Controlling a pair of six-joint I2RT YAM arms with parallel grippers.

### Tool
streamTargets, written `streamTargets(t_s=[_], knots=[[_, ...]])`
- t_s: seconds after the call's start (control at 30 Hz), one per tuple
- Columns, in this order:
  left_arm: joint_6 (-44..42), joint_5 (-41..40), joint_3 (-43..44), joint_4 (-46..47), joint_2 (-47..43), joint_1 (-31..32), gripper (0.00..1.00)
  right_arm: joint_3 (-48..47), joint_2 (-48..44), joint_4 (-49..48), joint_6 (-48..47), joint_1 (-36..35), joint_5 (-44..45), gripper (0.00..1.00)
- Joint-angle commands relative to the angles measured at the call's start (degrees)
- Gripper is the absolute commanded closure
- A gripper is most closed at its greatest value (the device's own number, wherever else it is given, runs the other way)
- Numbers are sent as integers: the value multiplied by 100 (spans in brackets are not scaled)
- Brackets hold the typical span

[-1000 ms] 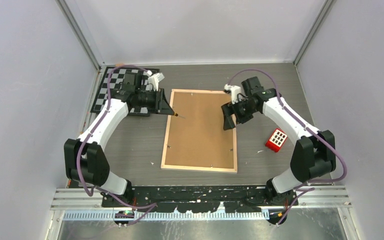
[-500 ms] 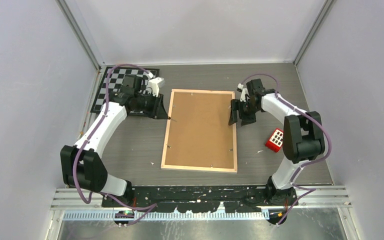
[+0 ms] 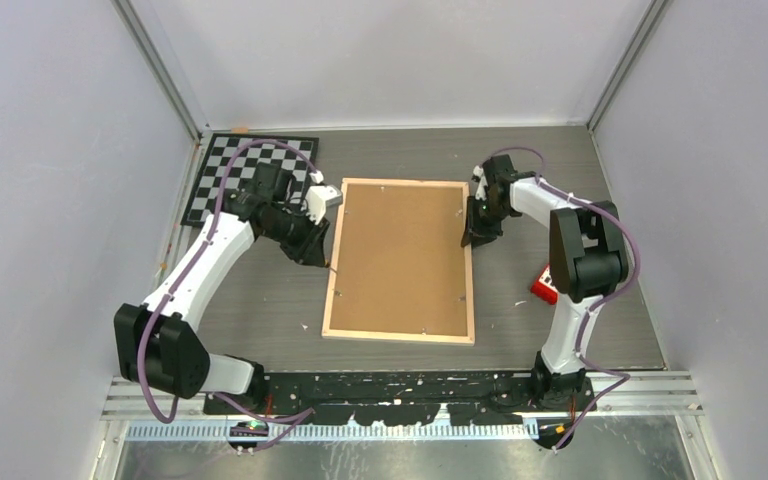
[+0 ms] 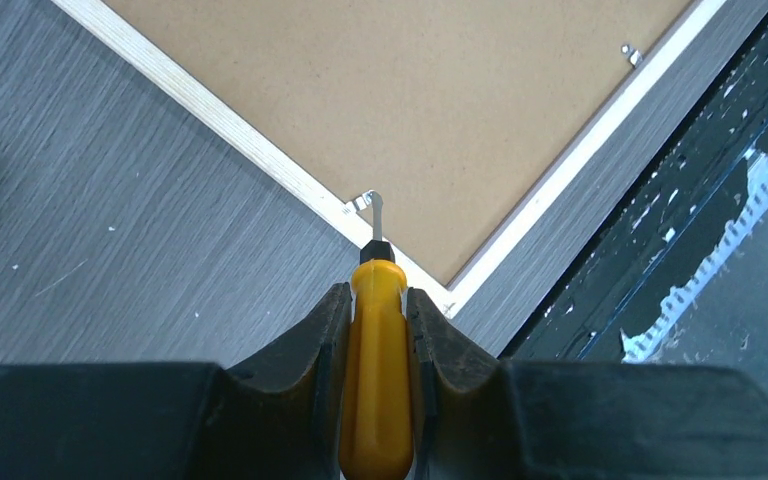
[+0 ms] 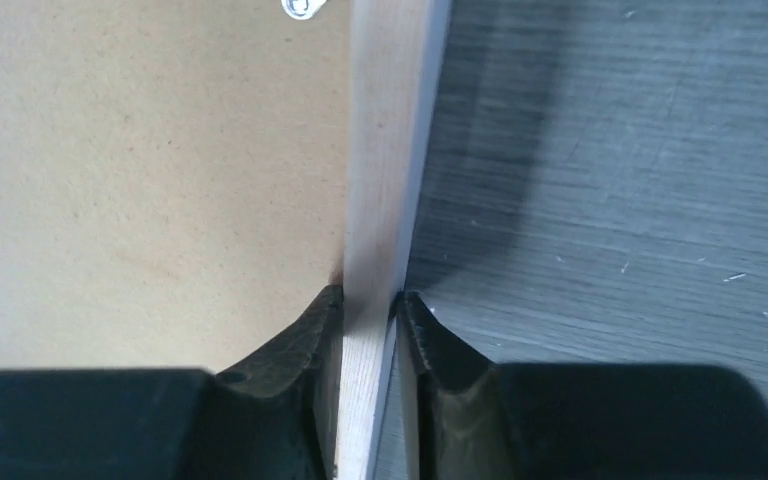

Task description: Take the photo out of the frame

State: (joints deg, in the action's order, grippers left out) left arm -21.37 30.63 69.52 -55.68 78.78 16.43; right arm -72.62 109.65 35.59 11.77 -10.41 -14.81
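The grey wood-grain counter is filling the overhead picture, and the frame is lying flat at its centre with the brown fibreboard back and pale wood rim facing up, so the photo is not showing. A black-and-white checkerboard is sitting in the upper left, well apart from the frame's left edge. The left claw is reaching in from the left of centre and is clamping a yellow-handled tool between its fingers. The right claw is pressing in at the upper right part of the frame, its two fingers straddling the wooden rim and pinching it from both sides. A small red block is peeking out at right of centre, partly hidden behind the right arm. The tool's thin metal tip is hovering short of a small metal clip on the frame's left rim, near its lower left corner.
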Motion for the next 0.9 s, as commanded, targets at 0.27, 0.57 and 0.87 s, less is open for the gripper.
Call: streamTargets(t_s=[0.27,0.57,0.87], knots=[[-668,-434,149,-470,-115,67,100,-2256,1639,73,158,376,137,97],[-847,-681,283,-518,-107,387,100,-2013,581,296,-1213,367,-924,37],[-1140,-842,82,-1,-26,679,100,-406,-1408,398,-1793,-573,-1477,33]])
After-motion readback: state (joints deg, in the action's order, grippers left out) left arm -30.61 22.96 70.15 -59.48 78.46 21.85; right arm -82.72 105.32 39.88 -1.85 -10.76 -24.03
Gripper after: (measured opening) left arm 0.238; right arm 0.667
